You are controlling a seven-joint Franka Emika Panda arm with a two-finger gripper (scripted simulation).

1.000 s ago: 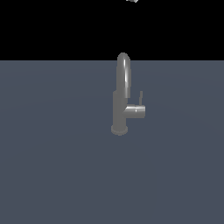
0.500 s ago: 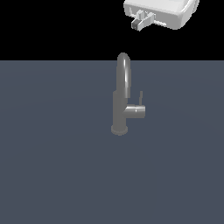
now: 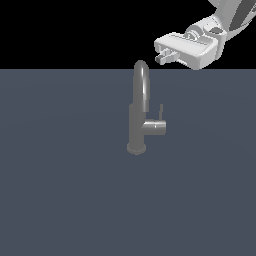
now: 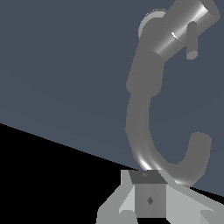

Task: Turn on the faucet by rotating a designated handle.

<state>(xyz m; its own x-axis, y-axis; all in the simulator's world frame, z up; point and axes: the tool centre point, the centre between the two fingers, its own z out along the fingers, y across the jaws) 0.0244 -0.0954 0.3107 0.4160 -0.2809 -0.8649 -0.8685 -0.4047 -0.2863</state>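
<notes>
Plainly, no containers here and no lettering on any surface. One faucet (image 3: pixel 138 112) stands alone on a flat slate-grey ground (image 3: pixel 60 190). Grey brushed metal: round base, upright cylindrical body, tall narrow spout arching over the top. A stubby horizontal cylinder juts from the body toward the exterior view's right. At its far end sits the handle (image 3: pixel 161 110), a thin short rod pointing straight up, touching nothing but its stub.

The gripper (image 3: pixel 161 57) hangs above and toward the exterior view's right of the spout's crown, apart from the faucet and well clear of the handle. White hand body, light grey fingers aimed toward the exterior view's left. The arm behind it is cut off by the upper right corner of that frame.

Finger state: cannot tell. In the exterior view the fingers overlap into one light grey stub. In the wrist view a single grey block (image 4: pixel 148 197) shows close to the lens, with no readable gap beside it.

Wrist view shows the spout arch (image 4: pixel 170 166) just past the gripper, with the handle (image 4: pixel 192 40) further off. Black fills everything beyond the ground's edge.
</notes>
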